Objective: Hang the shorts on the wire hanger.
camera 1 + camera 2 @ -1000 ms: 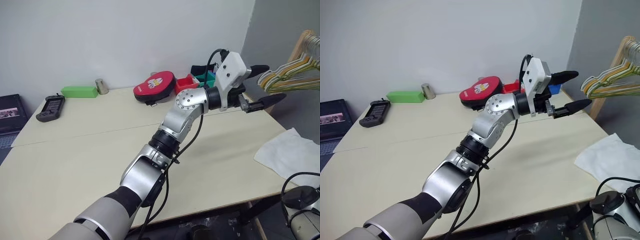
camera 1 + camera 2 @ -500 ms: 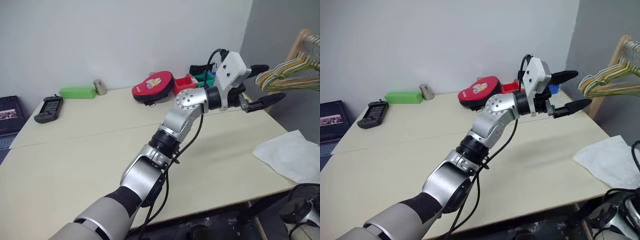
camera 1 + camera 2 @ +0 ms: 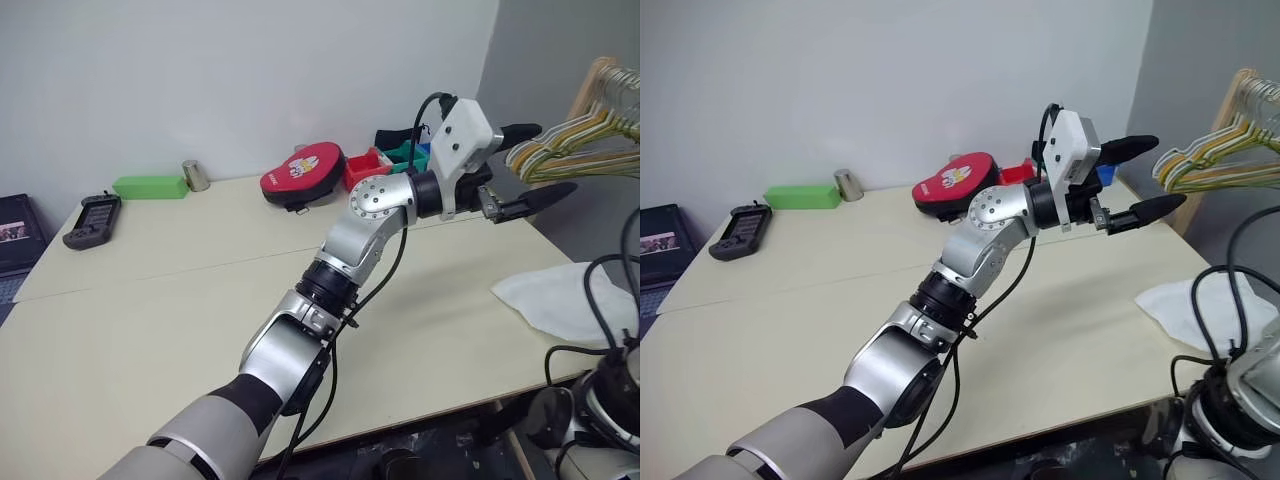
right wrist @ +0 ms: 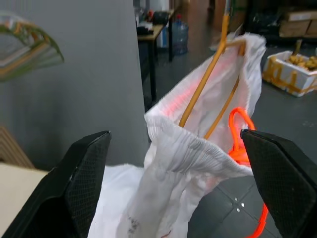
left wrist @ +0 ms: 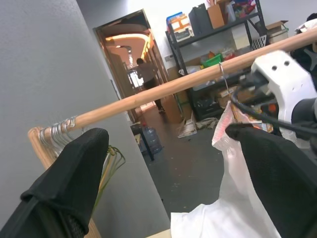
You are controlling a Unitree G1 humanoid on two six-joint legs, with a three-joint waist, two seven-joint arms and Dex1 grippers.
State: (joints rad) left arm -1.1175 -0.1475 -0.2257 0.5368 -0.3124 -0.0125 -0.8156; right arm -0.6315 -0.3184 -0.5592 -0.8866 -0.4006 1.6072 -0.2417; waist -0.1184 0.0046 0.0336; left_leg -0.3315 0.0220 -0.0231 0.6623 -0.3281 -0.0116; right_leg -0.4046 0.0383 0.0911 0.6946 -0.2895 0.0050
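The white shorts are draped over the yellow-tan wire hanger, with an orange-red cord dangling beside it. The hanger's thin hook sits on a wooden rail. The shorts' lower part trails onto the table's right edge. My right gripper is open just in front of the waistband, holding nothing. My left gripper is open in the air above the table's far right corner, pointing towards the rail and the shorts.
A bunch of pastel hangers hangs on a wooden rack at the right. Along the table's far edge lie a red pouch, red and green bins, a metal cup, a green box and a black handheld device.
My right arm has risen at the bottom right. Less of the shorts lies on the table. The left arm has stayed in place.
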